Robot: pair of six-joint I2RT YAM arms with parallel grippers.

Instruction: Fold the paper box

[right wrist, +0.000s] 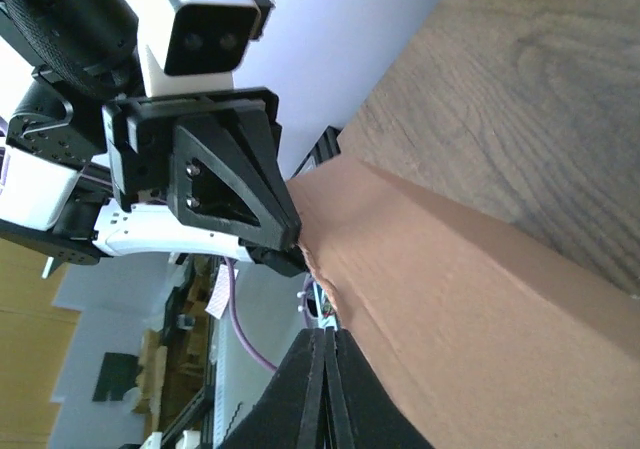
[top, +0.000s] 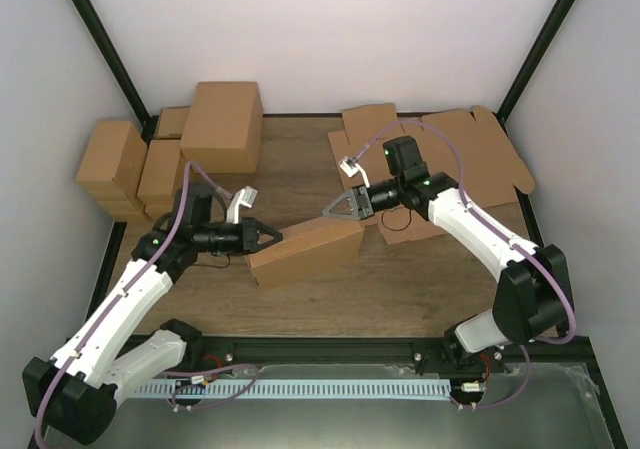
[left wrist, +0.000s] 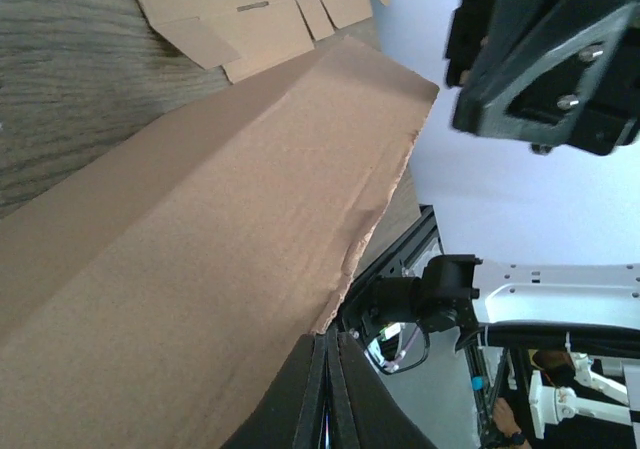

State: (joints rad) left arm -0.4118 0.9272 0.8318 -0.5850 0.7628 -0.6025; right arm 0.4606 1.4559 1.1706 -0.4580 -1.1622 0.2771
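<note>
The paper box (top: 305,251) lies mid-table as a long, folded brown cardboard shape, slanting up to the right. My left gripper (top: 268,235) is shut, its tips against the box's left end. My right gripper (top: 335,207) is also shut, at the box's upper right end. In the left wrist view the closed left gripper (left wrist: 328,337) meets the ragged edge of the box (left wrist: 200,269), with nothing seen between the pads. In the right wrist view the closed right gripper (right wrist: 326,334) sits at the edge of the box (right wrist: 480,299), and the left gripper (right wrist: 215,184) touches its far corner.
Several closed brown cartons (top: 222,124) are stacked at the back left. Flat die-cut cardboard sheets (top: 470,159) lie at the back right, behind the right arm, and show again as flat sheets (left wrist: 250,9) in the left wrist view. Black frame posts stand at both back corners.
</note>
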